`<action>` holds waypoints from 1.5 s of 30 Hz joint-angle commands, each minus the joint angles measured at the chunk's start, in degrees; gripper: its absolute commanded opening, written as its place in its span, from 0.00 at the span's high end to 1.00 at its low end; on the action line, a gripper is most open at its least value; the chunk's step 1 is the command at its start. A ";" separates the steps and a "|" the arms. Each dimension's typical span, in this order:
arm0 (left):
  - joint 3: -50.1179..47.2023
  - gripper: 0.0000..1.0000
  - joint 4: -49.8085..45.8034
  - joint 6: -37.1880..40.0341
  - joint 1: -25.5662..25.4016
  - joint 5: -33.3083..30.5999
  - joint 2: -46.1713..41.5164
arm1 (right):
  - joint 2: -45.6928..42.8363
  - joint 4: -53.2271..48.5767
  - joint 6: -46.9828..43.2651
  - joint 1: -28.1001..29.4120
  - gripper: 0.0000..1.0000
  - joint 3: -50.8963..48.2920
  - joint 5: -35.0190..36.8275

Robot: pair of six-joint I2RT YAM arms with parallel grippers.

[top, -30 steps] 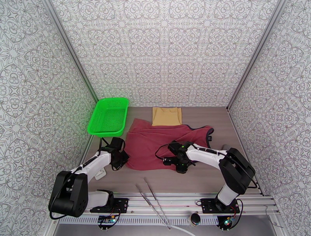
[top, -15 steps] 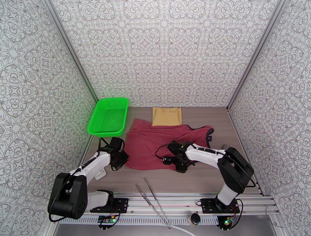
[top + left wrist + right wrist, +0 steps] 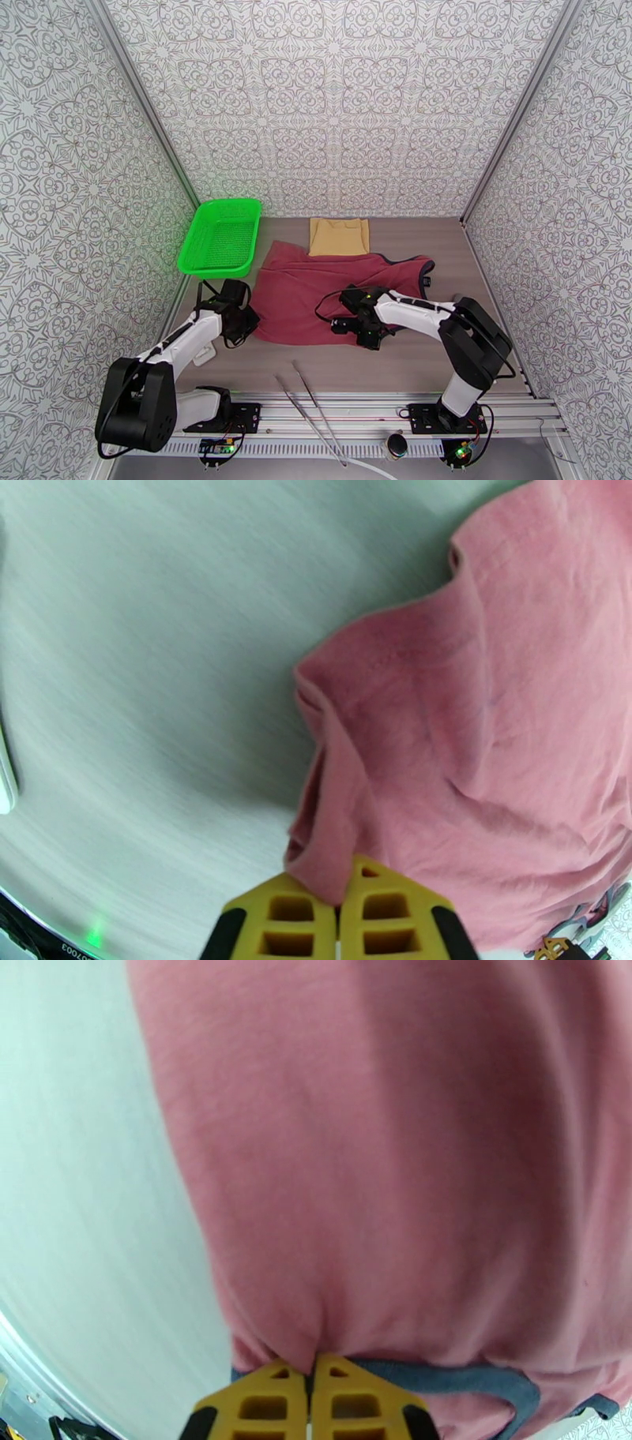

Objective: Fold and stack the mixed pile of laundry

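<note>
Left gripper (image 3: 340, 890) pinched closed on the near-left edge of the maroon tank top (image 3: 316, 292), which lay spread mid-tabletop (image 3: 419, 365). Tan cloth (image 3: 339, 236) lay flat just behind it. Right gripper (image 3: 310, 1374) clamped on the top's navy-trimmed near edge.

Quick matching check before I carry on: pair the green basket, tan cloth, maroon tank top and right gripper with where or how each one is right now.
Things:
1. green basket
2. tan cloth
3. maroon tank top
4. right gripper

Place or state:
A. spread over the middle of the table
B. shut on fabric beside the navy trim
C. far-left corner
D. lying flat at the far edge, centre

Pairs: 1-C, 2-D, 3-A, 4-B
</note>
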 commanded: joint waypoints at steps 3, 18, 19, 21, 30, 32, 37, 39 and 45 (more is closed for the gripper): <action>-0.08 1.00 -3.31 1.69 1.70 -0.80 -2.67 | -8.86 -3.96 1.39 0.08 1.00 2.51 0.34; -0.06 1.00 -8.67 2.89 2.99 -0.91 -8.61 | -21.28 -8.90 -0.24 5.80 1.00 -3.24 -7.92; -0.02 1.00 -9.13 2.84 2.95 -1.05 -9.28 | -22.12 -8.76 -0.22 6.38 1.00 -3.76 -8.57; -0.25 1.00 -10.01 2.84 2.95 -1.39 -10.52 | -23.11 -8.00 0.43 7.48 0.97 -5.10 -9.62; -1.65 1.00 -11.14 2.58 2.99 -1.52 -12.87 | -17.65 -6.59 1.71 9.85 0.92 -5.13 -8.76; -1.68 1.00 -11.24 2.58 2.94 -1.57 -12.92 | -16.64 -6.69 1.65 9.94 0.91 -4.89 -8.72; -1.33 1.00 -11.46 2.67 2.94 -1.48 -12.89 | -16.20 -7.15 1.25 10.29 1.00 -4.72 -9.52; -0.81 1.00 -12.06 2.93 2.96 -1.51 -13.14 | -16.61 -8.00 0.99 10.53 1.00 -4.56 -10.66; 1.77 1.00 -16.44 4.14 3.16 -3.16 -15.58 | -19.04 -9.30 0.00 12.50 1.00 -5.01 -17.62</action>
